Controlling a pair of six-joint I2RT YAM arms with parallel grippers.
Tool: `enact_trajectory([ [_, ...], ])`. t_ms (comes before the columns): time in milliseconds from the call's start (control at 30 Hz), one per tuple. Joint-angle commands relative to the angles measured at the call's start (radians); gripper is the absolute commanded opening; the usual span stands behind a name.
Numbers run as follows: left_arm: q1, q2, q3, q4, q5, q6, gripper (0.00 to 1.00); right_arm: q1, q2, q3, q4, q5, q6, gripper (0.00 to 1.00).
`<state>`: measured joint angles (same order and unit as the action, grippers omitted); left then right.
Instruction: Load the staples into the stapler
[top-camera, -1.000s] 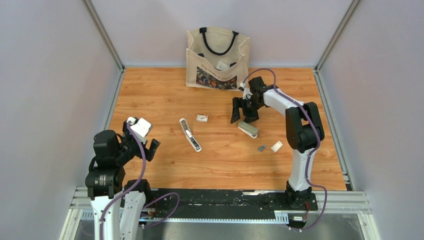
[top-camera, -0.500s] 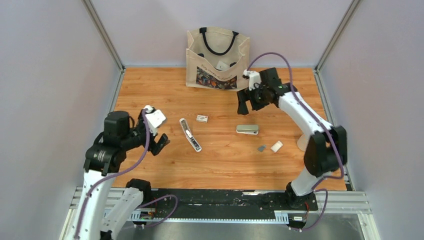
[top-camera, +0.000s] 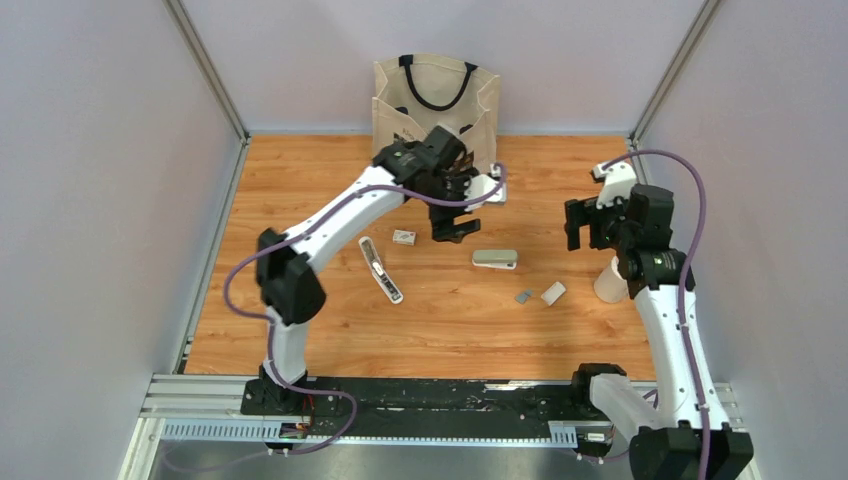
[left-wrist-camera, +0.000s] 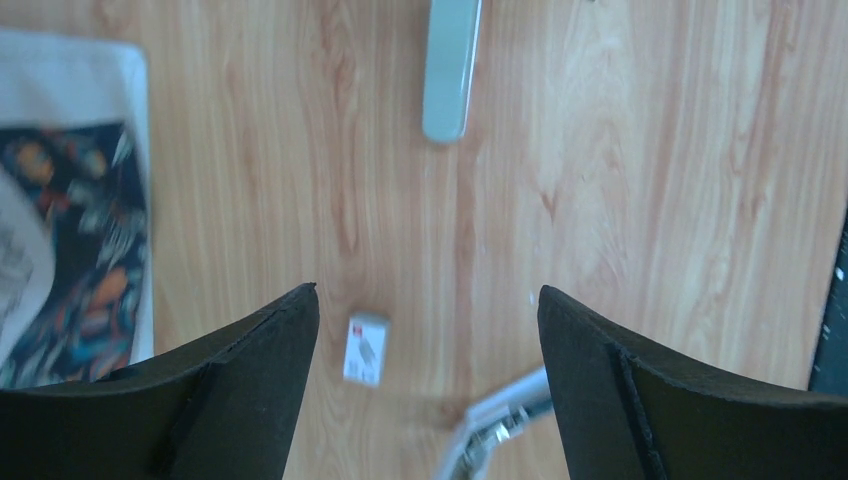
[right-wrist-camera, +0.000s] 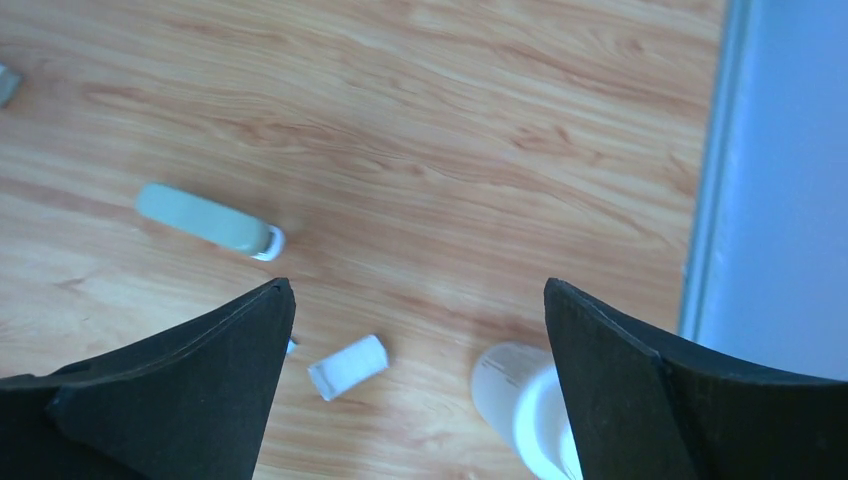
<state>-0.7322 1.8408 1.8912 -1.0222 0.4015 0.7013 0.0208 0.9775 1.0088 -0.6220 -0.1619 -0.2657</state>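
Staples (top-camera: 523, 296), a tiny grey strip whose long axis we cannot make out, lie on the table (top-camera: 300, 200) just beside a white scrap (top-camera: 553, 292), closer to our edge than the left gripper (top-camera: 452, 230) or the right gripper (top-camera: 585, 235), both wide open and empty, and we judge the right one better placed.

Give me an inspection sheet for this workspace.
Surface: wooden table, no spills seen.
Job's things: closed stapler; opened stapler; staples lying loose, untouched.
Clutter: tote bag, small box, white block, white cylinder.
Claws: left claw open, empty, in the air between the small box and the closed stapler; right claw open, empty.
Cables: purple cable looped along each arm.
Surroundings: grey walls, metal frame posts.
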Motion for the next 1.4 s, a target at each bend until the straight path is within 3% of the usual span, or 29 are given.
enact_trajectory([
  [0,-0.061,0.249,0.257,-0.11,0.045,0.072,0.88,-0.136,-0.095,-0.038,0.073,0.002,0.0,1.0],
  [100,-0.093,0.369,0.371,-0.121,0.08,0.119,0.87,-0.174,-0.109,-0.039,0.074,-0.005,0.005,1.0],
  [333,-0.137,0.492,0.388,-0.032,0.043,0.15,0.89,-0.174,-0.083,-0.044,0.081,0.002,0.013,1.0],
  [900,-0.142,0.62,0.408,0.14,0.017,0.021,0.88,-0.173,-0.051,-0.05,0.079,-0.013,0.013,1.0],
  [1067,-0.142,0.627,0.413,0.159,0.022,0.007,0.83,-0.174,-0.045,-0.052,0.077,-0.021,0.013,1.0],
  [1267,-0.142,0.623,0.411,0.155,0.039,0.003,0.67,-0.174,-0.04,-0.053,0.077,-0.021,0.011,1.0],
  [1367,-0.142,0.623,0.413,0.148,0.04,0.001,0.64,-0.173,-0.042,-0.056,0.079,-0.024,0.011,1.0],
])
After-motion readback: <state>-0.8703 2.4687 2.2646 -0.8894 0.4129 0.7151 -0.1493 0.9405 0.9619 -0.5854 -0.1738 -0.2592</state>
